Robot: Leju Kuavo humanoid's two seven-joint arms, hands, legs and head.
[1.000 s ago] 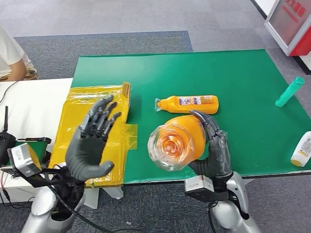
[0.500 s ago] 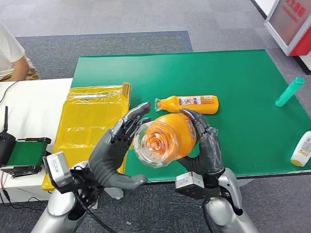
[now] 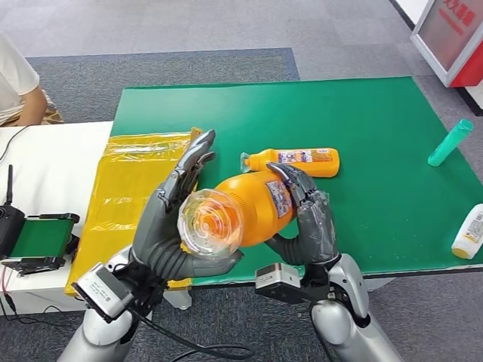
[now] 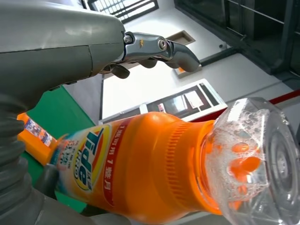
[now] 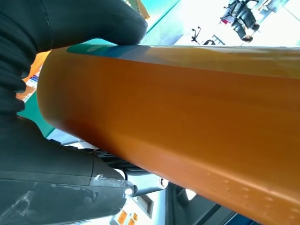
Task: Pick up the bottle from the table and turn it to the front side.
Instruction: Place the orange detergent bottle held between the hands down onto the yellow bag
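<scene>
While your right robot hand [image 3: 305, 219] grips the bottle [image 3: 244, 211] above the surface [image 3: 370, 136], the open left robot hand [image 3: 170, 222] cups its cap. Turning it one-handed could let it slip.

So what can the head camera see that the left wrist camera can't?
Head view alone: a yellow bag, a green tube, a white bottle and the right hand gripping the big orange bottle. Left wrist view alone: the Tide label and foam inside the clear cap. Both show that bottle, the left hand and a small orange bottle.
</scene>
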